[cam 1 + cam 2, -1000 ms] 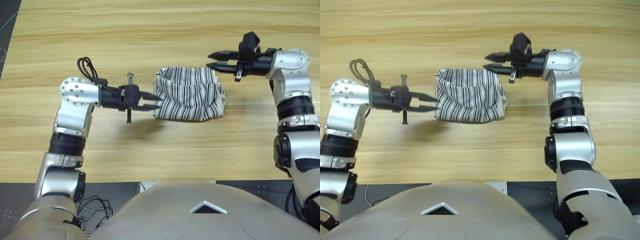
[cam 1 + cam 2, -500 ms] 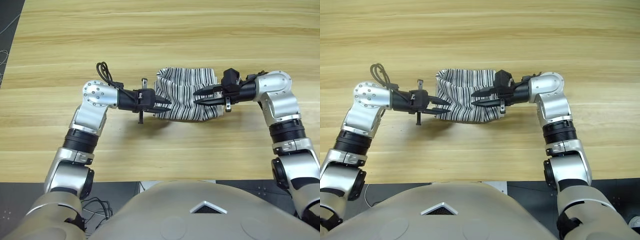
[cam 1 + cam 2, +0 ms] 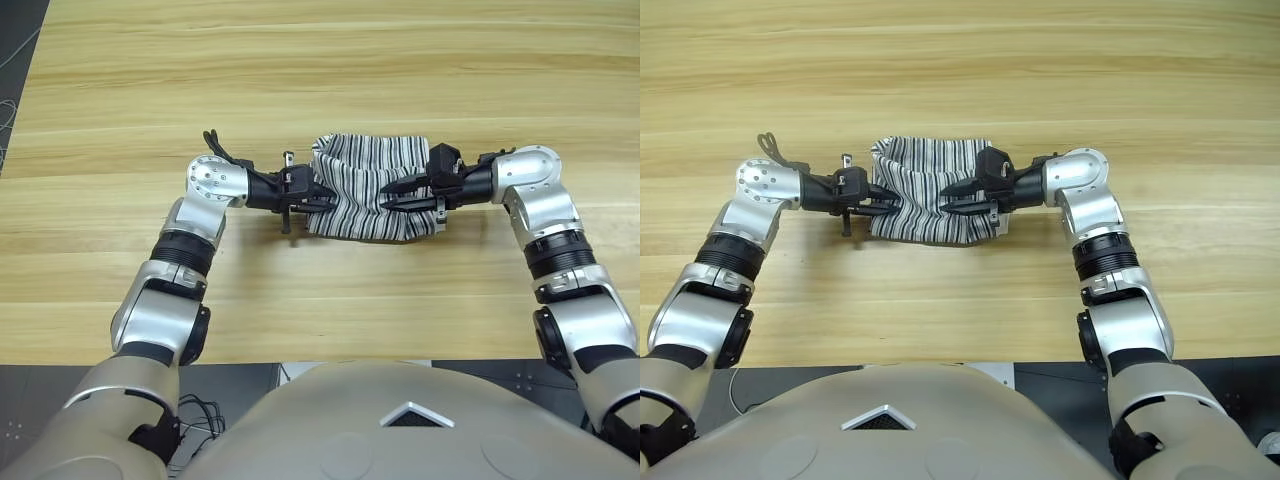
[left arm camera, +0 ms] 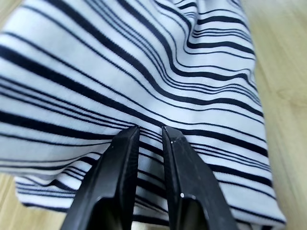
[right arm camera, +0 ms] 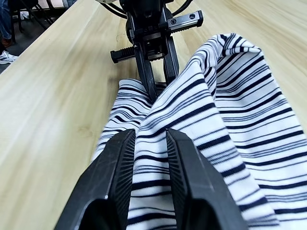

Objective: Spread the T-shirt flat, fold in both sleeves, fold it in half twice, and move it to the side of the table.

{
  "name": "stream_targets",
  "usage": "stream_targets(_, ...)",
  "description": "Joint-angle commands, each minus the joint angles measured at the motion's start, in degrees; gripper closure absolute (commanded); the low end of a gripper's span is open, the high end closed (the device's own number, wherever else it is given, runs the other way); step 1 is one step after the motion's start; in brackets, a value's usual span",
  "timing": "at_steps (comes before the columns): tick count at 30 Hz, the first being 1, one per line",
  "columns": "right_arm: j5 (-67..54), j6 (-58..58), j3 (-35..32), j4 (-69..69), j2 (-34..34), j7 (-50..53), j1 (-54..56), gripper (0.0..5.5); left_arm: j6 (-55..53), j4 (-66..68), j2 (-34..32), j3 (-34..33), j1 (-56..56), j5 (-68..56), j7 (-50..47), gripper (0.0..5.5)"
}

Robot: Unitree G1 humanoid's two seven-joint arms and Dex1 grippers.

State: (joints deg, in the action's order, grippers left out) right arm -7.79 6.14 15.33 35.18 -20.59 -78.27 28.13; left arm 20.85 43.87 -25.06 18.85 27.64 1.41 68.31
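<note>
A black-and-white striped T-shirt (image 3: 365, 185) lies folded into a compact, roughly rectangular bundle on the light wooden worktop (image 3: 300, 80), near its middle and straight ahead of the robot. The bundle sits between the two arms, which come at it from opposite sides and point towards each other.

The left fingers (image 3: 318, 194) meet the bundle's left edge, at the half nearer the robot. In the left wrist view these black fingers (image 4: 120, 182) are drawn together to a narrow slit. Their tips press into the cloth, and the stripes bunch towards them, so they are clenched on a fold of the shirt.

The right fingers (image 3: 400, 187) reach in over the bundle's right side, their tips lying on the fabric inside its right edge. In the right wrist view the ribbed black fingers (image 5: 115, 177) are likewise closed to a thin gap with striped cloth in it. A raised ridge of fabric runs away from their tips, so they too are grasping the shirt. The other arm's fingers stand at the far edge of the cloth in that same view.

There is one T-shirt, and there are two pairs of fingers, with two fingers in each pair. The bundle's far edge lies flat on the wood, apart from both pairs.
</note>
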Motion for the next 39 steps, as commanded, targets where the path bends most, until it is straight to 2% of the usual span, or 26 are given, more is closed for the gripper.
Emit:
stream_targets(1,2.0,3.2,-0.7,7.3,1.5,2.8,4.5,4.33,1.4,3.4,0.1,-0.4,1.5,1.5,-1.3,4.63)
stream_targets(6,4.9,7.3,-0.9,16.2,2.5,6.8,8.1,4.33,2.6,4.8,0.7,-0.4,1.9,2.0,-1.2,4.63)
stream_targets(9,7.7,8.7,-1.1,23.2,2.8,12.6,11.0,4.33,2.8,4.7,0.7,-0.6,1.9,2.1,-1.0,4.63)
stream_targets(16,17.4,16.2,3.5,32.5,0.0,18.1,12.4,4.33,2.7,3.6,0.1,-1.5,1.6,1.6,-0.6,4.63)
stream_targets(20,21.1,22.1,5.6,31.0,-3.7,19.1,14.0,4.33,2.8,3.4,-0.5,-2.0,1.5,1.6,-0.8,4.63)
stream_targets(25,21.8,25.0,4.9,27.8,-10.5,16.5,15.8,4.33,2.8,3.8,-1.2,-2.9,1.7,1.5,-1.2,4.63)
stream_targets(29,9.0,24.6,-1.3,18.3,-6.6,7.7,13.8,4.33,3.5,2.8,-1.2,-3.8,1.4,1.0,-1.2,4.63)
stream_targets(31,3.9,22.8,-3.2,13.3,-4.2,5.5,12.7,4.33,2.1,-2.5,-0.2,-4.2,1.4,-1.4,0.4,4.63)
stream_targets(36,4.6,22.2,-2.3,12.2,-2.5,6.4,11.3,4.33,-4.7,-24.2,3.4,0.6,0.3,-4.6,2.9,4.63)
stream_targets(39,6.2,22.7,-1.2,13.0,-1.7,7.3,10.1,4.33,-6.5,-24.8,6.4,3.9,3.0,-2.4,1.8,4.63)
